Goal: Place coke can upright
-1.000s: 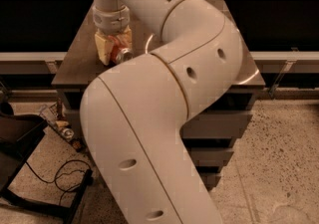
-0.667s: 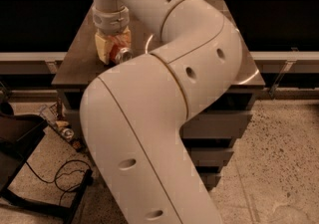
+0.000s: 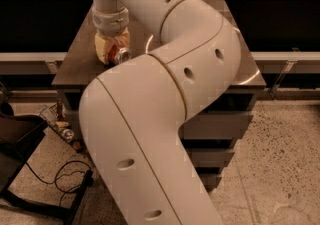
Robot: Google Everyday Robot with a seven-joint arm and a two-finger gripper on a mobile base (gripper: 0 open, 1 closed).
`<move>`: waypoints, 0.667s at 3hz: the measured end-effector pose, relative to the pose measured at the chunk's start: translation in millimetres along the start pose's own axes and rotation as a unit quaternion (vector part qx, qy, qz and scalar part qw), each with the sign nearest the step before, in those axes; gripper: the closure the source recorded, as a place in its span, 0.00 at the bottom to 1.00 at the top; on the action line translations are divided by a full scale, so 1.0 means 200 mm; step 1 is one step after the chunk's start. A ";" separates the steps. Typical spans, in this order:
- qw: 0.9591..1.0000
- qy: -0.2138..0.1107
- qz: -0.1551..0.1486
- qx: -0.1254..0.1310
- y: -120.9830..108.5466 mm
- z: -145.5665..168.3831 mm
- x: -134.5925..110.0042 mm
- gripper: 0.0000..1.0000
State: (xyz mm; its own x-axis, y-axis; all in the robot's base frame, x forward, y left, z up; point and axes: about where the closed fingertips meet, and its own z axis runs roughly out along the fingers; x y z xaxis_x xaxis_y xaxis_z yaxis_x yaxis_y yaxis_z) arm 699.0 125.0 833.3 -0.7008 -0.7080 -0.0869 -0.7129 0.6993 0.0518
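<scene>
A large cream-coloured robot arm [image 3: 165, 99] fills most of the view, bending up and back over a dark brown table [image 3: 75, 66]. At its far end the gripper [image 3: 113, 52] points straight down, low over the left part of the tabletop. Its pale yellow fingers [image 3: 102, 49] look clamped on the coke can [image 3: 119, 53], which sits between them. The can is not upright. It lies tilted, with one silver end poking out past the fingers toward the camera and the red body tucked between them. Whether the can touches the table below the fingertips cannot be told.

The likely risk is release while the can is tilted like this: it would drop onto its side and could roll along the table away from the fingers, perhaps toward the near edge just in front of them. A loose hold while the wrist turns could also let the can slip between the pads.

Compared with a second ago, the fingers have closed on the can. Gripper and can sit in nearly the same place, with the same tilt.
</scene>
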 end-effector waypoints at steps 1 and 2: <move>1.000 -0.018 0.000 0.007 -0.04 -0.06 0.03 1.00; 0.998 -0.065 0.001 -0.004 -0.10 -0.17 0.09 1.00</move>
State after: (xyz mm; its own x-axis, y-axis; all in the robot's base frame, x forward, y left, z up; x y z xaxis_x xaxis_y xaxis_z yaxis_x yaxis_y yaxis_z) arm 699.8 94.1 864.8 -0.6935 -0.6878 -0.2147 -0.7122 0.6995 0.0595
